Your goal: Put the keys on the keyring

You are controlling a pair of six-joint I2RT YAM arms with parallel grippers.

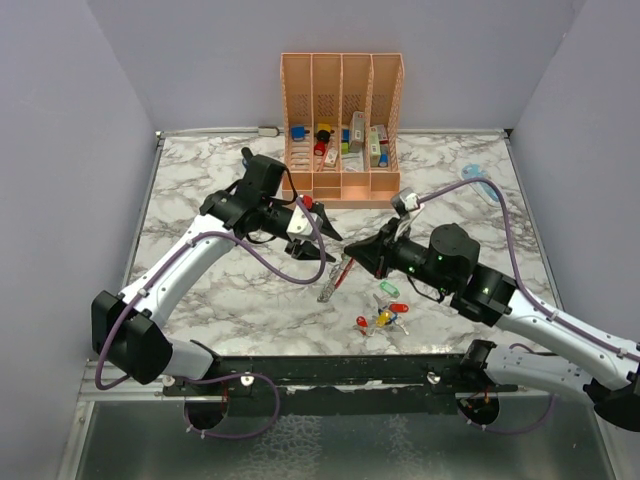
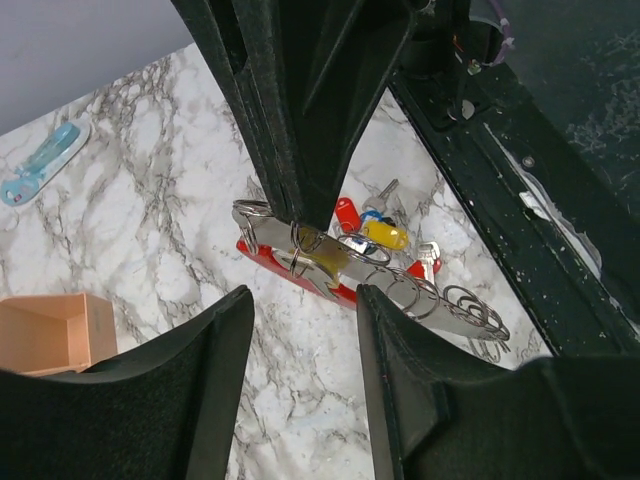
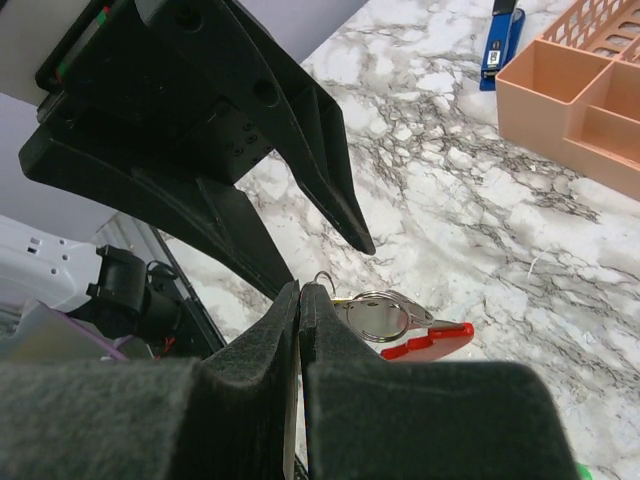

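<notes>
With the right claw (image 3: 300,300) pinching the keyring (image 2: 268,230), the spread left claw (image 2: 303,305) is hovering empty beside it, probably about to close on the keyring next.

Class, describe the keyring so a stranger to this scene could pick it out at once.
Find the white marble table and the peach slotted organiser at its back. In front of the organiser, the right gripper pinches an oval loop. Unlike the loose coloured-head keys lying nearer the arm bases, it is silver on one side and red on the other.
</notes>
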